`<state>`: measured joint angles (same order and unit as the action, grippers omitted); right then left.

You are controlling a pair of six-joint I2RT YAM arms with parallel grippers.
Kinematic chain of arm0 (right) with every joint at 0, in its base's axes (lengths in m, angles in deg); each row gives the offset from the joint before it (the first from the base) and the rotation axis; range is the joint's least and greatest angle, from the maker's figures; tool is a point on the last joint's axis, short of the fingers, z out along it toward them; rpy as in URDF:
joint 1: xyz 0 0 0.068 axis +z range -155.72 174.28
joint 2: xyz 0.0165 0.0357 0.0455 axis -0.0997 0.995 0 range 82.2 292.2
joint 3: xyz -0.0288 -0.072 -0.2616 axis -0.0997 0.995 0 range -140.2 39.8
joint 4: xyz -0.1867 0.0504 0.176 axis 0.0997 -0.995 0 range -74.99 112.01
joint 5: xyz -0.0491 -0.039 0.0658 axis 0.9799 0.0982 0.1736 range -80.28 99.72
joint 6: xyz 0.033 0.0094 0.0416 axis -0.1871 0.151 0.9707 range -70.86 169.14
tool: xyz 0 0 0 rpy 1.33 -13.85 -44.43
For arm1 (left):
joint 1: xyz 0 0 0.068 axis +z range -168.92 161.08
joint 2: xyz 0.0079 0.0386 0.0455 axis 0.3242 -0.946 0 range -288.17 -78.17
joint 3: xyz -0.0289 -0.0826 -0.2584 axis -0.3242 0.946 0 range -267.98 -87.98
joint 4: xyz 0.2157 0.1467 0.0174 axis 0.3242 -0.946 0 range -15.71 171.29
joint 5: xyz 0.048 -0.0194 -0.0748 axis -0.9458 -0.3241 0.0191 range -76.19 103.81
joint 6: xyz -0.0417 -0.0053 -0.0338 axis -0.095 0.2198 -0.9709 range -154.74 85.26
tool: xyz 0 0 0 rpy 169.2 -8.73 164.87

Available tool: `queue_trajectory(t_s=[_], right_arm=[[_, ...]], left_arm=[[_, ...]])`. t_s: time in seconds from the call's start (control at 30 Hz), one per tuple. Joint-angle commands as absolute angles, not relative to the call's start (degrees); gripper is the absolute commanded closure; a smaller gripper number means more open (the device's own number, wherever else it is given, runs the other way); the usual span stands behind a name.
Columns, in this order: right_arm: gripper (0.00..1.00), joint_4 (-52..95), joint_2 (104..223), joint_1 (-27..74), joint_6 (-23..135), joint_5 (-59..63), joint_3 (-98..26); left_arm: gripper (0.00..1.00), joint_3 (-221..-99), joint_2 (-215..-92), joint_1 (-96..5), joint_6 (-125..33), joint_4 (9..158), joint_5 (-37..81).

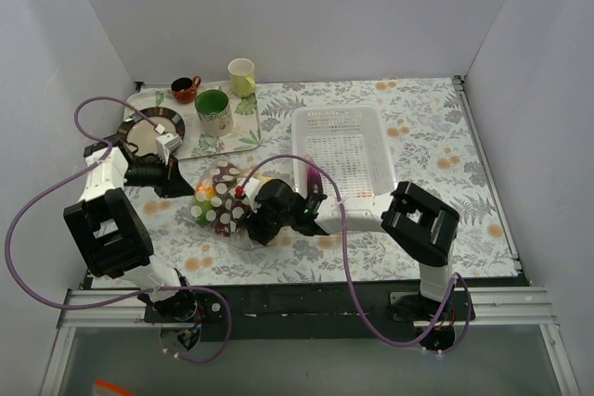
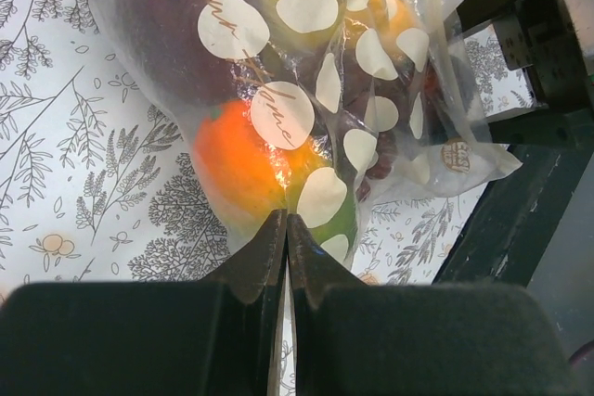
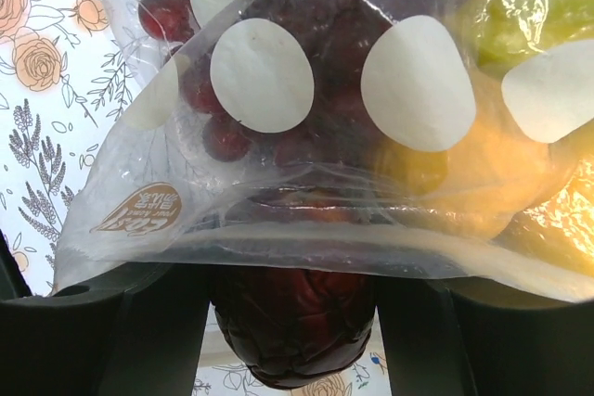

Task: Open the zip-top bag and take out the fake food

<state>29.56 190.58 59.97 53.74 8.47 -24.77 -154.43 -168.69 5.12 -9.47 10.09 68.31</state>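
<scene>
A: Where is the zip-top bag (image 1: 221,201) seen?
B: On the table (image 1: 418,136), its edge just below the left gripper (image 2: 285,224) — a dark fruit (image 3: 292,345) is flanked by the right gripper (image 3: 292,294)'s wide jaws, grip unclear.

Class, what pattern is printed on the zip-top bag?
White polka dots cover the zip-top bag; clearest in right wrist view.

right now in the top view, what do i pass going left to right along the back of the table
red cup → green mug → pale cup → basket
</scene>
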Motion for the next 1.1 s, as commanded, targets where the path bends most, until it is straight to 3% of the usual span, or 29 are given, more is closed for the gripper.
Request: queue_trajectory(t_s=[0.0, 0.3, 0.5, 0.67, 0.77, 1.03, 1.07], right_arm=[[0.55, 28.6, 187.8, 60.0, 55.0, 8.9, -22.4], [0.78, 19.6, 177.2, 60.1, 54.4, 11.6, -20.6], [0.86, 15.1, 168.3, 60.0, 52.4, 17.1, -22.3], [0.91, 13.2, 163.9, 56.4, 51.3, 32.3, -22.9], [0.99, 12.3, 163.4, 50.1, 54.1, 41.8, -22.3], [0.98, 12.6, 167.4, 39.4, 57.9, 45.1, -21.5], [0.9, 11.5, 169.2, 39.3, 58.0, 44.7, -22.1]], left_arm=[[1.0, -155.5, -165.8, 5.2, -11.2, 12.5, 67.2], [1.0, -156.4, -166.7, 6.2, -13.2, 17.9, 63.1], [1.0, -152.6, -166.3, 6.2, -13.0, 20.9, 60.3], [1.0, -152.5, -165.3, 6.2, -12.8, 19.4, 63.4], [1.0, -156.9, -165.7, 5.7, -13.4, 14.9, 68.7], [1.0, -168.0, -163.1, -1.8, -17.9, 6.4, 75.4], [1.0, -168.2, -162.6, -2.1, -17.9, 6.1, 75.7]])
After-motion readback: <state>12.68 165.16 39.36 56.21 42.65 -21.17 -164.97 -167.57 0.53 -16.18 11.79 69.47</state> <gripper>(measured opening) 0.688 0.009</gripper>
